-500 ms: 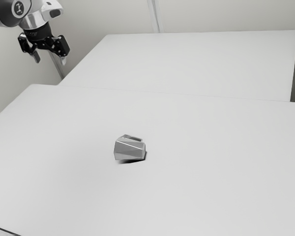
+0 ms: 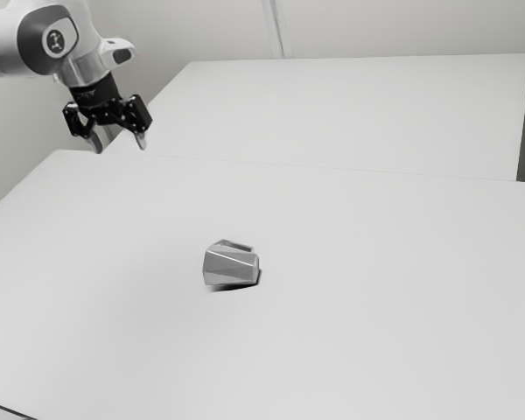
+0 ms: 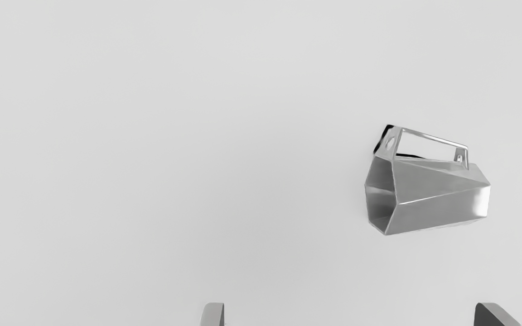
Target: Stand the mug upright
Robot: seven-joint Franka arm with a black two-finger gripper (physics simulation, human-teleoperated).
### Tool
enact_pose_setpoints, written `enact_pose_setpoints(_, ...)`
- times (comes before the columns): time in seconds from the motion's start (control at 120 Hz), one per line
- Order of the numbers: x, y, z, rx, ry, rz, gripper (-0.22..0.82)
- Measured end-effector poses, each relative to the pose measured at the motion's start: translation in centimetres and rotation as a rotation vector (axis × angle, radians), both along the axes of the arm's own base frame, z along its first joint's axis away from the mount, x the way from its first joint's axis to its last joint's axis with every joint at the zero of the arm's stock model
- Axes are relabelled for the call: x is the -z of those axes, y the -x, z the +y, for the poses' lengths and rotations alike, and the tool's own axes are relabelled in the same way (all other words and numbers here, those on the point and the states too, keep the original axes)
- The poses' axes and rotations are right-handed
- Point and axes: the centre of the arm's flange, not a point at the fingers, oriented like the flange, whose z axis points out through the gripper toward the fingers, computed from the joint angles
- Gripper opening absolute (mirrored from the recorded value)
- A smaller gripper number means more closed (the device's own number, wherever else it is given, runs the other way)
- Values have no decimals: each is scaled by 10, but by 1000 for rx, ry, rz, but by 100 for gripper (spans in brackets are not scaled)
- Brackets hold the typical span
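Pincer (image 2: 119, 145) points down, spread wide, well apart from mug (image 2: 231, 268).

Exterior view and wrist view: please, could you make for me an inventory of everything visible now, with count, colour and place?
mug: one, metallic grey, lying on its side on the table
handle: one, metallic grey, on the mug's side
table: one, whitish, beneath the mug
second surface: one, whitish, beyond the table
wall: count unclear, pale grey, in the background
strip: one, grey, upright against the wall
thin line: one, dark, exterior view's bottom left corner
arm: one, white and dark grey, from the exterior view's upper left
hand: one, black, in the air, apart from the mug
fingers: two, grey, spread apart
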Motion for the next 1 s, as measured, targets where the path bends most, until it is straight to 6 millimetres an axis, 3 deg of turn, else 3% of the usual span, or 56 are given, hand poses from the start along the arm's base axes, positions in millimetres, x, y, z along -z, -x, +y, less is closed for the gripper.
enact_pose_setpoints(0.183, 82, 9, 50, -209, 301, 124, 60)
enact_pose_setpoints(0.317, 127, 8, 81, -331, 437, 178, 60)
enact_pose_setpoints(0.358, 139, 4, 76, -333, 461, 195, 61)
enact_pose_setpoints(0.45, 170, -12, 39, -291, 501, 247, 60)
enact_pose_setpoints(0.5, 185, -18, 30, -286, 520, 261, 60)
enact_pose_setpoints(0.767, 253, -27, 29, -336, 657, 276, 60)
enact_pose_setpoints(1.0, 289, -39, 28, -354, 750, 219, 60)
